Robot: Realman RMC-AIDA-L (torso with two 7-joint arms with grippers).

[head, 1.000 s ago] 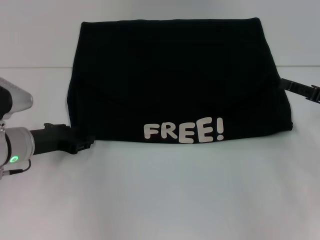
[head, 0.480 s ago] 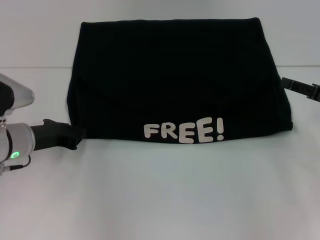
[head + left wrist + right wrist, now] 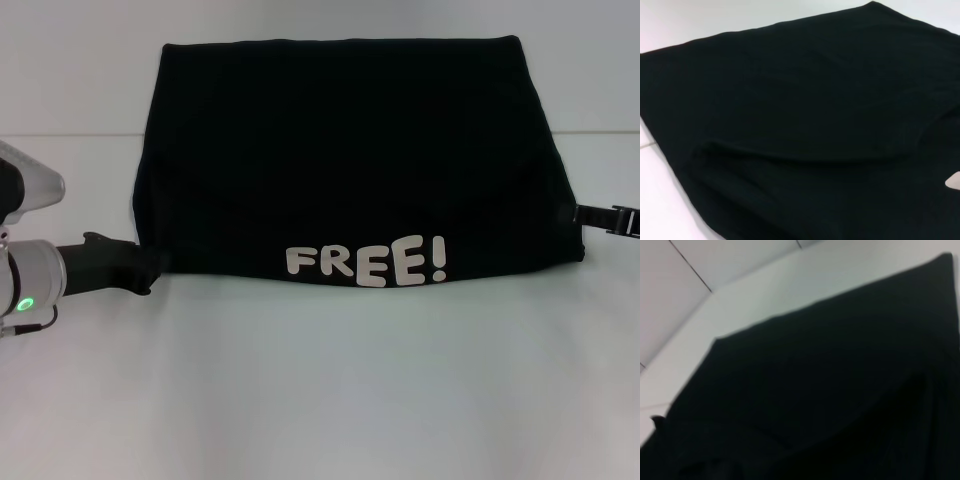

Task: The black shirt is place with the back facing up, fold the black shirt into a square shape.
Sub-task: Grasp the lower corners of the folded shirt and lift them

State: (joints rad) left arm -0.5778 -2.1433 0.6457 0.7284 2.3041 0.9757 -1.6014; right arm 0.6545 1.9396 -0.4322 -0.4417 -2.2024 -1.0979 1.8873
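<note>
The black shirt [image 3: 350,150] lies folded into a wide rectangle on the white table [image 3: 330,390]. White lettering "FREE!" [image 3: 366,262] runs along its near edge. My left gripper [image 3: 152,268] is low on the table, against the shirt's near left corner. My right gripper [image 3: 600,217] shows only partly at the shirt's right edge, close to the near right corner. The shirt fills the left wrist view [image 3: 805,125], with a bit of white lettering [image 3: 954,180] at the side. It also fills most of the right wrist view [image 3: 830,390].
The shirt's far edge lies near the pale wall [image 3: 70,60] behind the table. Bare white table stretches in front of the shirt and on both its sides.
My left gripper has closed at the shirt's near left corner. My right gripper has moved lower at the shirt's right edge. The shirt has not moved.
</note>
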